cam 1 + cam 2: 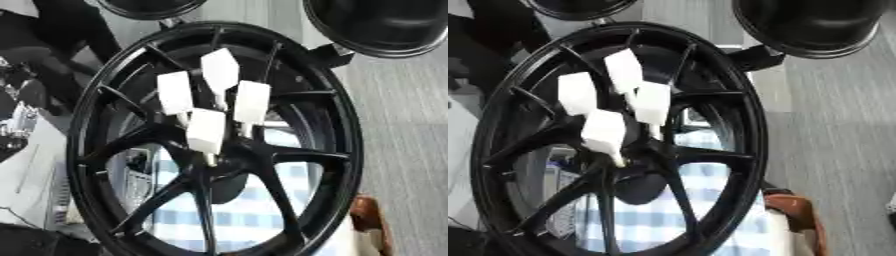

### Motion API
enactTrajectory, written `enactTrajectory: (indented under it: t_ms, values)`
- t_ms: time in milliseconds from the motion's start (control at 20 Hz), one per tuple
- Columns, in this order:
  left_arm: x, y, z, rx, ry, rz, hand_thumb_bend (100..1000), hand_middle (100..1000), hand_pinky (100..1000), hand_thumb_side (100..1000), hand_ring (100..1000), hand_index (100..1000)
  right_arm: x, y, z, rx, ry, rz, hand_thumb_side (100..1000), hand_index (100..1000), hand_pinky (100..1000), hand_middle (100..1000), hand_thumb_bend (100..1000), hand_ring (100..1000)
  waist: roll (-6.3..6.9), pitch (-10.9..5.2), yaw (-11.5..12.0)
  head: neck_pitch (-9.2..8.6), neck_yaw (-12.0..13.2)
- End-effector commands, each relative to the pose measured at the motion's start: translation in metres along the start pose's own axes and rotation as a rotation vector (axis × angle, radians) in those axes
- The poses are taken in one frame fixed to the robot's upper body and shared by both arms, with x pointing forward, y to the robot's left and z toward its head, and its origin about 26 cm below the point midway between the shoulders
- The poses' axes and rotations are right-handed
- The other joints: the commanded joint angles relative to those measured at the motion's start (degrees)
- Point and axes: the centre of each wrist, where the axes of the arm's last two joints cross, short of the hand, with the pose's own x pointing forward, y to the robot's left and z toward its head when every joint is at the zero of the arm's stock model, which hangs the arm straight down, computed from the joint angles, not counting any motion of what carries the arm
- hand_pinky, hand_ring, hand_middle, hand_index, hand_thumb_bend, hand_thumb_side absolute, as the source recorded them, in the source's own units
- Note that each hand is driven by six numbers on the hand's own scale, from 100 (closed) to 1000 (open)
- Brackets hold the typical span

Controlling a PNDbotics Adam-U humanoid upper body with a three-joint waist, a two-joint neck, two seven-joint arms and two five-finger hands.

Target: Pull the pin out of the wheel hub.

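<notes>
A large black spoked wheel (pixel 346 125) lies flat and fills both views. At its centre is the hub (pixel 229 161), where the spokes meet. Several white pins with blocky white heads stick out of the hub toward me. One head is lowest and nearest the hub (pixel 207 131), one is at the left (pixel 174 92), one at the top (pixel 220 70) and one at the right (pixel 252 101). Their thin shafts run down into the hub. Neither of my hands shows in either view.
Behind the spokes lies a blue and white checked cloth (pixel 254 210). A brown object (pixel 794 210) sits at the lower right beside the rim. Two black round bodies (pixel 385 25) (pixel 149 6) hang at the top edge. Grey floor (pixel 407 130) stretches to the right.
</notes>
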Motion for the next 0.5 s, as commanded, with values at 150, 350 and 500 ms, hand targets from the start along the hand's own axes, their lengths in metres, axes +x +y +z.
enactTrajectory:
  t_ms: [150,350,500]
  values:
    - [0.016,0.035,-0.026,-0.294,-0.208,-0.3,100,690,867,303,749,838,-0.001,-0.004,-0.001,0.018,-0.011,0.008,150,716,738,562,100,512,0.47,-1.2,-0.25,0.29,-0.24]
    - [0.031,0.056,-0.052,-0.542,-0.328,-0.501,100,706,853,250,759,842,-0.001,-0.005,0.0,0.028,-0.012,0.012,152,716,739,562,100,512,0.9,-1.54,-0.53,0.29,-0.33]
    - [0.044,0.068,-0.071,-0.713,-0.382,-0.623,100,721,844,247,767,841,-0.001,-0.005,0.0,0.037,-0.016,0.012,156,716,738,562,100,511,1.24,-1.73,-0.8,0.29,-0.46]
